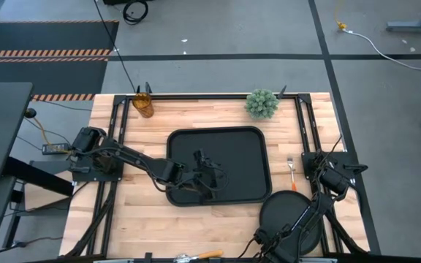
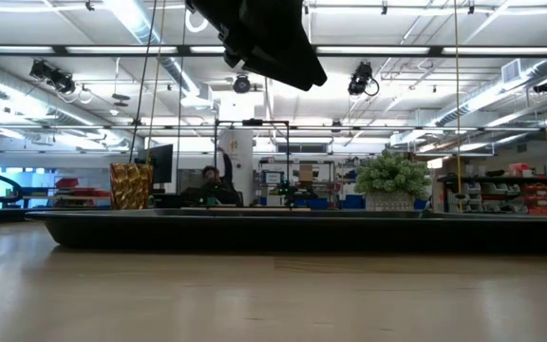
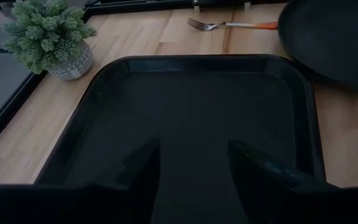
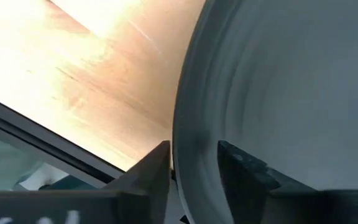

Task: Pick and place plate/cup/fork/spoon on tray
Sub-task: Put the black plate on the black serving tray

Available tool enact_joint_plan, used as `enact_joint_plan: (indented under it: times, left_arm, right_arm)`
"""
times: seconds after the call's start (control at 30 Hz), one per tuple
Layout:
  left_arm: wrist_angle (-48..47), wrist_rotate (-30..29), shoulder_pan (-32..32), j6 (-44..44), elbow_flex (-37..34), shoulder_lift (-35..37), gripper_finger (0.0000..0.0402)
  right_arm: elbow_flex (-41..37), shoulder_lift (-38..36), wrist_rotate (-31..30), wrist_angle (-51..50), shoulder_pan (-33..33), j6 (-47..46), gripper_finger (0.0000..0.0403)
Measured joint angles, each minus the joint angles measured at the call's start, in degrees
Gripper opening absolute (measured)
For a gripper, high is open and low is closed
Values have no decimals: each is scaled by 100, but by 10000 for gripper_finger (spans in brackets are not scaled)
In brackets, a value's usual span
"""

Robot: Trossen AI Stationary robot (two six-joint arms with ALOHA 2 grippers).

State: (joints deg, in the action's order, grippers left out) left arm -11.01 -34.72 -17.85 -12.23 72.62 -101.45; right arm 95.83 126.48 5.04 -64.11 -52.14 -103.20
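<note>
**Counting items: one tray, one plate, one cup, one fork, one spoon-like handle at the edge**

Looking down at your counter point(image 1: 123, 219), you have one tray point(image 1: 251, 139) at its middle, black, rectangular, nothing lying in it. One plate point(image 1: 287, 208) sits on the wood at the tray's near right corner, just beside the rim; whether they touch cannot be told. One fork point(image 1: 292, 174) lies to the right of the tray, tines pointing to the far edge, orange handle toward the plate. One cup point(image 1: 143, 104) stands upright at the far left corner of the counter, well apart from the tray. One green plant point(image 1: 262, 104) in its small pot stands just beyond the tray's far right corner. One orange handle point(image 1: 209, 254) shows at the near edge; its head is hidden, so you cannot confirm it as the spoon.

Your left pincer point(image 1: 209, 175) hangs over the tray's near half, fingers point(image 3: 263, 177) spread apart with only tray floor between them, grasping nothing.

Your right pincer point(image 1: 263, 239) is at the plate's near left rim. In the right wrist view its two fingers point(image 4: 244, 168) straddle the plate edge point(image 4: 188, 124), one on each side; whether they are pressing on it cannot be told.

From table height, a person point(image 2: 212, 185) sits far back in the room.
</note>
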Motion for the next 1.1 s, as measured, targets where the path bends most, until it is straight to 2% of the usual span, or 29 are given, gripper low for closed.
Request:
enact_joint_plan:
  times: [0.27,0.43,0.73,0.93,1.1]
  left_arm:
    - [-4,0,-36,131,22,0,192]
    - [1,0,-42,139,22,0,192]
    - [13,21,-39,132,24,0,192]
    - [9,583,-41,151,24,0,192]
    - [12,612,-37,150,26,0,192]
  right_arm:
    - [1,0,56,21,2,-11,56]
    - [59,-2,92,8,6,98,19]
    - [157,-2,114,63,4,169,23]
    - [157,-2,114,71,-1,151,20]
    - [157,-2,65,95,-53,100,19]
